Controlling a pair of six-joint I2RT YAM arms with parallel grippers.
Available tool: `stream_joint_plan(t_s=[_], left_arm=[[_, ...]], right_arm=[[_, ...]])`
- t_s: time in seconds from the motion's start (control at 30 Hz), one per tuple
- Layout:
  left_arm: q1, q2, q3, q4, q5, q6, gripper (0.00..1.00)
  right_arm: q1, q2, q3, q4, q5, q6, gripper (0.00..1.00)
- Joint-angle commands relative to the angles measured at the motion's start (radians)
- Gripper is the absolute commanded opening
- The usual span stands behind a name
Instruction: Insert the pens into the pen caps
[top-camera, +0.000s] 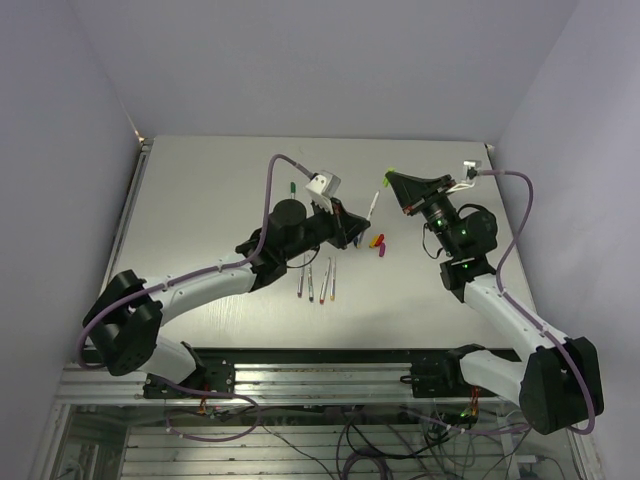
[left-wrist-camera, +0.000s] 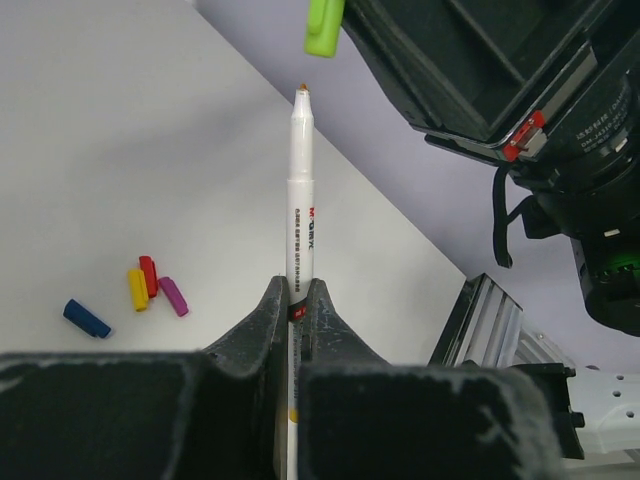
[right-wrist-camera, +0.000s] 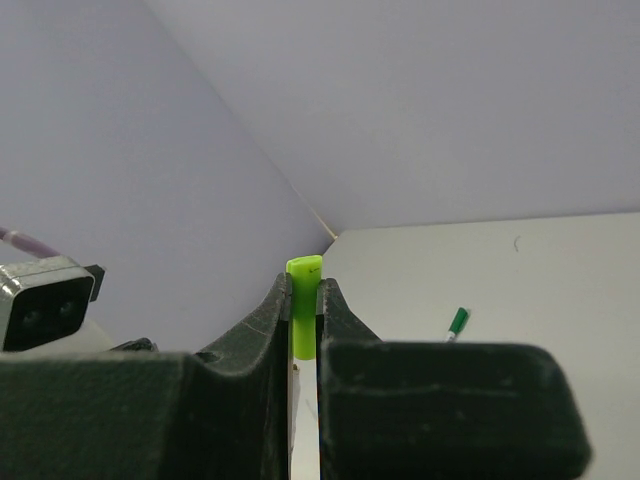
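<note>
My left gripper (left-wrist-camera: 297, 290) is shut on a white pen (left-wrist-camera: 300, 190), which stands straight up out of the jaws with its bare tip on top. Right above that tip hangs a light green pen cap (left-wrist-camera: 324, 25), a small gap between them. My right gripper (right-wrist-camera: 303, 285) is shut on this green cap (right-wrist-camera: 303, 300). From the top view the two grippers, left (top-camera: 352, 222) and right (top-camera: 392, 180), meet above the table's middle. Blue (left-wrist-camera: 87, 318), yellow (left-wrist-camera: 137, 289), red (left-wrist-camera: 148, 275) and purple (left-wrist-camera: 173, 296) caps lie on the table.
A row of loose pens (top-camera: 317, 282) lies near the left forearm. One pen with a dark green cap (top-camera: 291, 187) lies further back on the table. The loose caps (top-camera: 378, 243) lie just in front of the grippers. Walls enclose the table at the back and both sides.
</note>
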Motion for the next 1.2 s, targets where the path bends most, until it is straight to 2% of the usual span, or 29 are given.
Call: stream_joint_plan(t_s=[0.0, 1.17], left_arm=[[-0.011, 0.016, 0.037, 0.057, 0.035, -0.007, 0.07], [-0.012, -0.021, -0.002, 0.077, -0.057, 0.0, 0.07]], right_arm=[[0.008, 0.019, -0.008, 0.054, -0.022, 0.024, 0.0], [0.036, 0.017, -0.016, -0.014, -0.055, 0.018, 0.0]])
